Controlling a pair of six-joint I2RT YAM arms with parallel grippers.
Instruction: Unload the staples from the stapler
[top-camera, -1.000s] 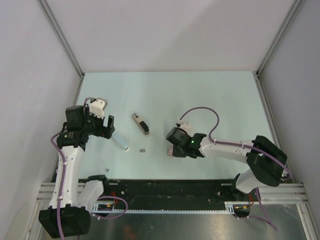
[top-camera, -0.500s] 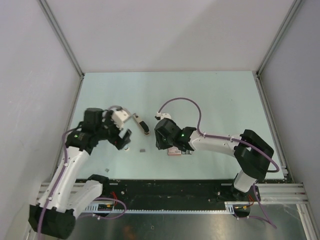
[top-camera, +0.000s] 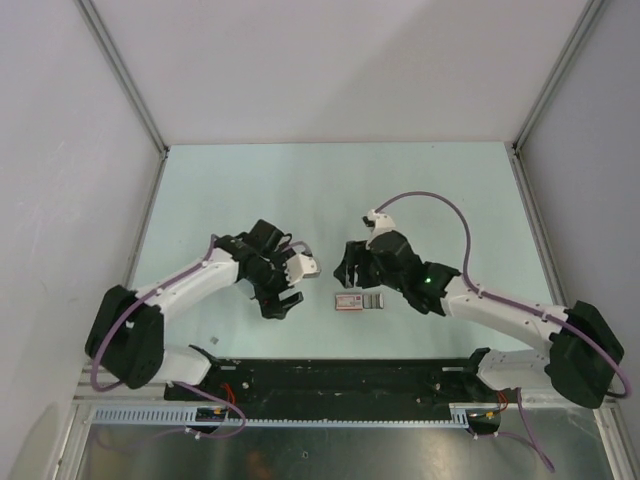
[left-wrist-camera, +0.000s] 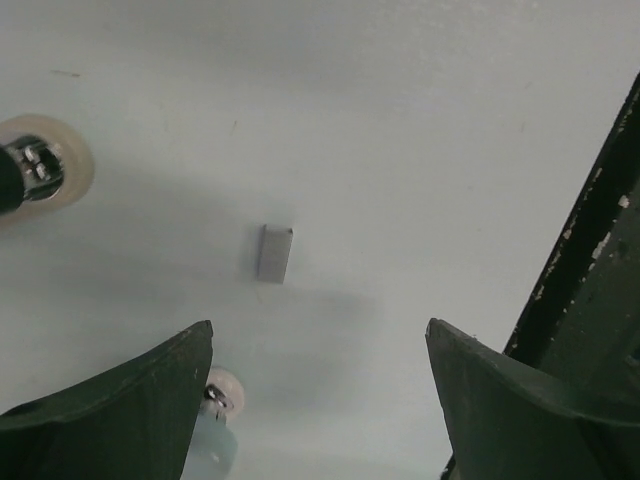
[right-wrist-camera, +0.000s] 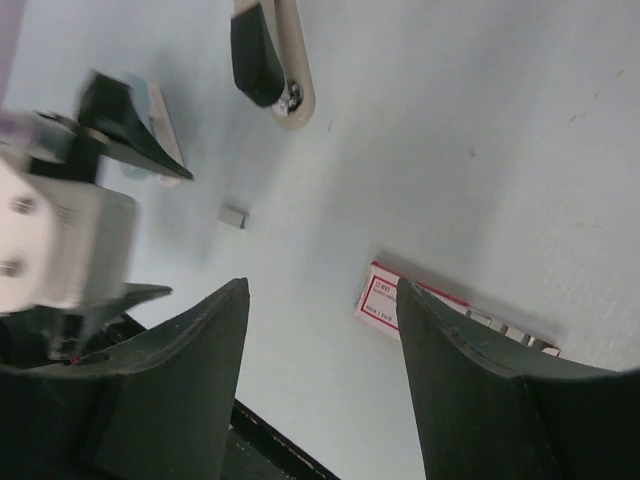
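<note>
Staples (left-wrist-camera: 273, 252) lie loose on the table (top-camera: 420, 190) near the stapler (right-wrist-camera: 262, 55), so I judge unloading well along; my left gripper (left-wrist-camera: 318, 330) and right gripper (right-wrist-camera: 322, 290) gape empty.

1. Plain pale mint-green flat table (top-camera: 300, 180): no pattern.
2. Slim stapler (right-wrist-camera: 255, 55): glossy black body, cream-white base.
3. Short metal staples strip (left-wrist-camera: 274, 253): uniform silvery grey.
4. Flat rectangular card box (right-wrist-camera: 385, 297): pink-red edging, white label, dark print.
</note>
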